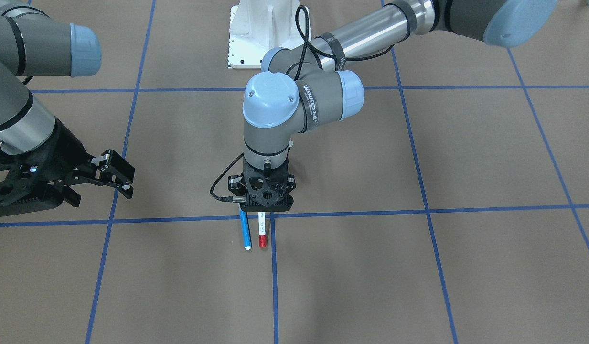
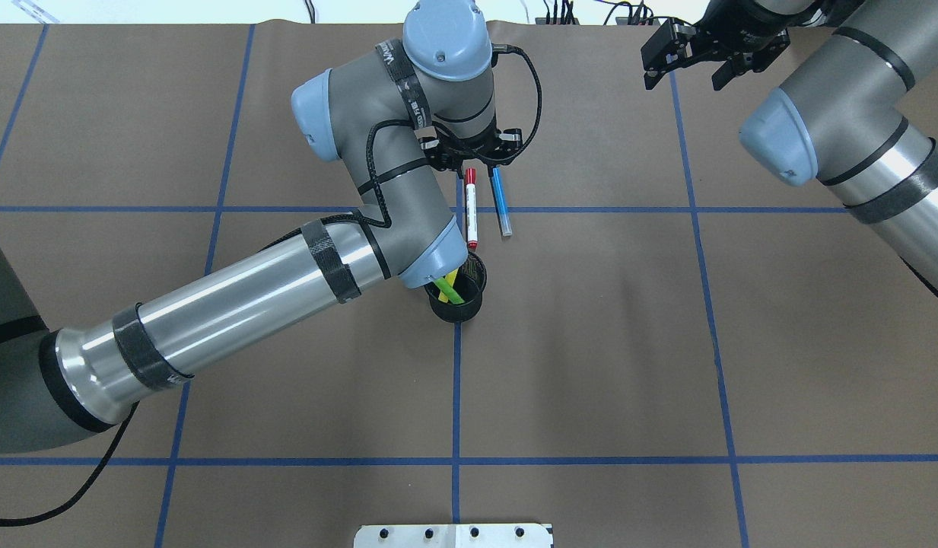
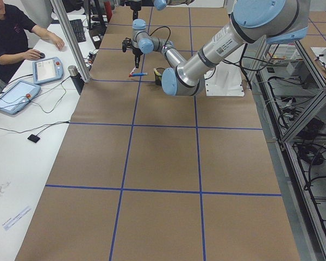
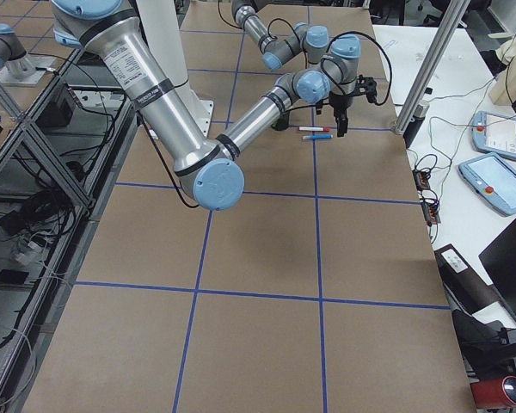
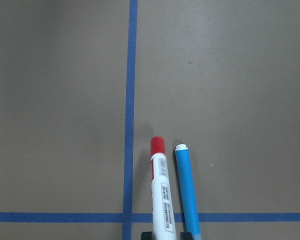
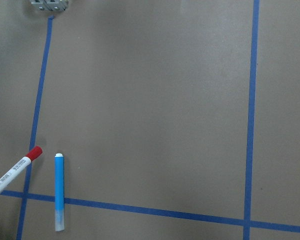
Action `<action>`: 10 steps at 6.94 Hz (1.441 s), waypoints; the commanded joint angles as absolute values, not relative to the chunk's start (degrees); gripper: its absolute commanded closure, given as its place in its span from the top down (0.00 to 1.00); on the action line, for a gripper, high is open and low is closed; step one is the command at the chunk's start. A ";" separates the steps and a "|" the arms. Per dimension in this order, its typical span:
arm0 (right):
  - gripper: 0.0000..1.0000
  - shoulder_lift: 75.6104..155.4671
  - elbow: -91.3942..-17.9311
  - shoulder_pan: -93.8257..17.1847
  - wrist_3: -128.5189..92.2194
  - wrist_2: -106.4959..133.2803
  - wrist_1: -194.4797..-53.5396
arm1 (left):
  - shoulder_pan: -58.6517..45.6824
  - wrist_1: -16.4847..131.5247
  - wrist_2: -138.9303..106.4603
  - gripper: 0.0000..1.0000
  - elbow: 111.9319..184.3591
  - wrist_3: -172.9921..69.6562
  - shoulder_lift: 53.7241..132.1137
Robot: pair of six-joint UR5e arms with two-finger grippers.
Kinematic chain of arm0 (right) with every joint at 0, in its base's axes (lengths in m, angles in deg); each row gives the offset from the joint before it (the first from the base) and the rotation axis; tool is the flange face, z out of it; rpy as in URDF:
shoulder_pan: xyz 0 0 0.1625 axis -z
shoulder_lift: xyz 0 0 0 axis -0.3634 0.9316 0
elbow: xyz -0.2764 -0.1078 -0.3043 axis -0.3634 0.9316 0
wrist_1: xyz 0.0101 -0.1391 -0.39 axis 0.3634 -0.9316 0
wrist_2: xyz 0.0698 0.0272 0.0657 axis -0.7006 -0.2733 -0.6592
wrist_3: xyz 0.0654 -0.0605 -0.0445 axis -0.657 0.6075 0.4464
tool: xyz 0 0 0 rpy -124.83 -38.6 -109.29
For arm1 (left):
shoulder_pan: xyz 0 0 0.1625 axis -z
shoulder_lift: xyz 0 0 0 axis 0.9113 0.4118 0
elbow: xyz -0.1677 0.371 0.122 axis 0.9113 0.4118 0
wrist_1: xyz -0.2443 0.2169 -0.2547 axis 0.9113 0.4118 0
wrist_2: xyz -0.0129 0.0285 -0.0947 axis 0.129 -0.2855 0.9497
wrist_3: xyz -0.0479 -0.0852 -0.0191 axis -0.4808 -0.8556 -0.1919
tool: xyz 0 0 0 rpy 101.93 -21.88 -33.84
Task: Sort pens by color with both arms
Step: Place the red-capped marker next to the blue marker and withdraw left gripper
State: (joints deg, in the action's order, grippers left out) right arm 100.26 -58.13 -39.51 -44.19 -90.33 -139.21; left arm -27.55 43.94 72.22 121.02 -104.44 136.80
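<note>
Overhead exterior, left to right: the left arm (image 2: 240,304) comes in from 8 o'clock across the table (image 2: 590,342) and bends down near the tape cross (image 2: 459,209). The left gripper (image 2: 476,156) hangs right there. In its wrist view the fingertips (image 5: 147,236) sit tight on either side of the white barrel of the red pen (image 2: 471,213), so it's pinching that one. From the right wrist view the red pen looks tipped, tail end up toward the gripper, cap end low.

The blue pen (image 2: 500,202) lies flat at 3 o'clock of the red pen, just beside it and not touching, clear cap toward the robot. The cup (image 2: 459,313) stands at 6 o'clock of the red pen, partly under the arm, with the green pen (image 2: 446,290) and yellow pen (image 2: 453,275) leaning inside.

The right gripper (image 2: 688,65) is well apart at 2 o'clock, up off the table, jaws spread wide. The right arm (image 2: 879,152) comes in from 3 o'clock.
</note>
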 commanded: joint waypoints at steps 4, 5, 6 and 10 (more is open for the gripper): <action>0.98 95.41 -55.63 -36.54 -54.24 -89.63 -139.20 | -20.08 38.11 82.81 0.55 133.77 -94.10 127.94; 0.98 93.82 -55.19 -34.78 -58.12 -88.40 -139.20 | -18.41 36.88 83.69 0.55 137.38 -90.33 124.60; 0.98 92.33 -55.18 -32.33 -63.12 -86.22 -139.28 | -15.70 35.65 87.09 0.55 139.86 -86.89 121.78; 0.98 85.38 -52.20 -24.24 -86.74 -82.16 -139.72 | -11.55 34.84 88.62 0.55 147.17 -79.57 112.18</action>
State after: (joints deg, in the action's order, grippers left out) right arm 87.48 -52.93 -26.90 -78.20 -83.56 -139.66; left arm -12.56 34.89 88.53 145.57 -80.51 114.13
